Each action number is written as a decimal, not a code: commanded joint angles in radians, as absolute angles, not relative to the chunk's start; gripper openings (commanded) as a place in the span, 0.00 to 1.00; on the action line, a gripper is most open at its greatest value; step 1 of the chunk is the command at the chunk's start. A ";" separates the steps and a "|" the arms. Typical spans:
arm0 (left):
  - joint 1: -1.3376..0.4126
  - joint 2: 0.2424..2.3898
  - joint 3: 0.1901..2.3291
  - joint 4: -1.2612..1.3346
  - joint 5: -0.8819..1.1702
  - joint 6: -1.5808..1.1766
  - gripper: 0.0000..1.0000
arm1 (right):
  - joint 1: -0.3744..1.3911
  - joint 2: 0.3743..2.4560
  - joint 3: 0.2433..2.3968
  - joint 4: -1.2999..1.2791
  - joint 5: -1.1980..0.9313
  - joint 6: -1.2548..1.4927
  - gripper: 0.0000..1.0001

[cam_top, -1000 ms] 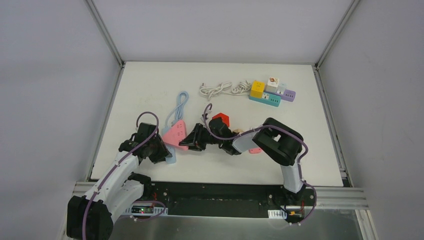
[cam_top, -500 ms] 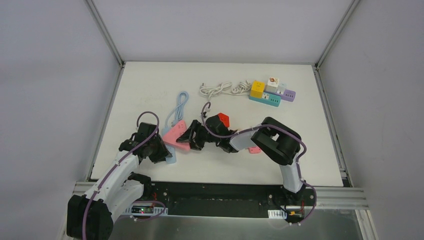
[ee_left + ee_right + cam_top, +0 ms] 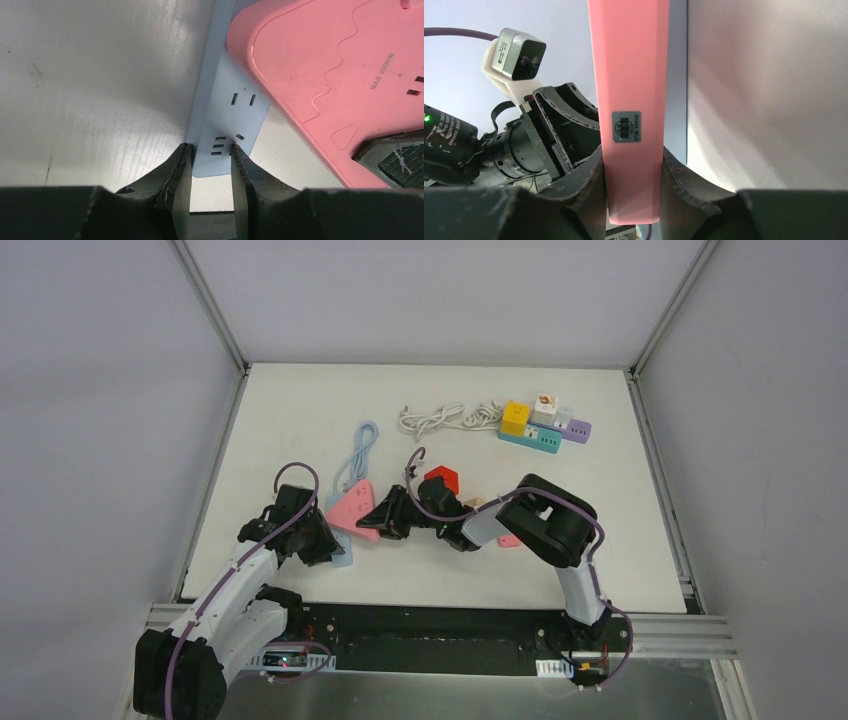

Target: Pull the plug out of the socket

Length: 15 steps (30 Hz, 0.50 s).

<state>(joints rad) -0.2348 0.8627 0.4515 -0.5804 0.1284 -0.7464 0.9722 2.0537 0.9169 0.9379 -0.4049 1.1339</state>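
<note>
A pink triangular plug adapter sits on the middle of a light blue power strip at the table's left. My left gripper is shut on the strip's near end; in the left wrist view its fingers clamp the blue strip next to the pink adapter. My right gripper is shut on the adapter's right corner. In the right wrist view the pink adapter stands edge-on between the jaws, with the blue strip behind it.
A red plug lies just behind my right wrist. A white coiled cable and teal and purple power strips with yellow and white cubes lie at the back. The blue strip's cable runs toward the back. A small pink piece lies under the right arm.
My right gripper has shifted slightly left and away with the pink adapter in its grip. The left arm has stayed on the blue strip.
</note>
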 commanded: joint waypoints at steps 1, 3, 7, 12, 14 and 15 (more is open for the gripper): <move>-0.245 0.903 0.400 -0.563 0.125 -0.755 0.30 | 0.975 2.037 0.877 1.168 -0.428 1.142 0.00; -0.245 0.904 0.400 -0.563 0.125 -0.755 0.30 | 0.974 2.037 0.880 1.165 -0.418 1.152 0.00; -0.245 0.898 0.402 -0.572 0.128 -0.756 0.30 | 0.961 2.045 0.898 1.091 -0.386 1.250 0.00; -0.245 0.885 0.402 -0.581 0.123 -0.756 0.30 | 0.937 2.037 0.889 1.051 -0.372 1.358 0.00; -0.245 0.887 0.402 -0.581 0.123 -0.756 0.30 | 0.930 2.036 0.896 1.033 -0.380 1.372 0.00; -0.245 0.890 0.403 -0.581 0.123 -0.755 0.30 | 0.929 2.036 0.904 1.032 -0.393 1.363 0.00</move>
<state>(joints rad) -0.2348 0.8616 0.4515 -0.5743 0.1295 -0.7433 0.9607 2.0563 0.8783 0.9966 -0.3862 1.2644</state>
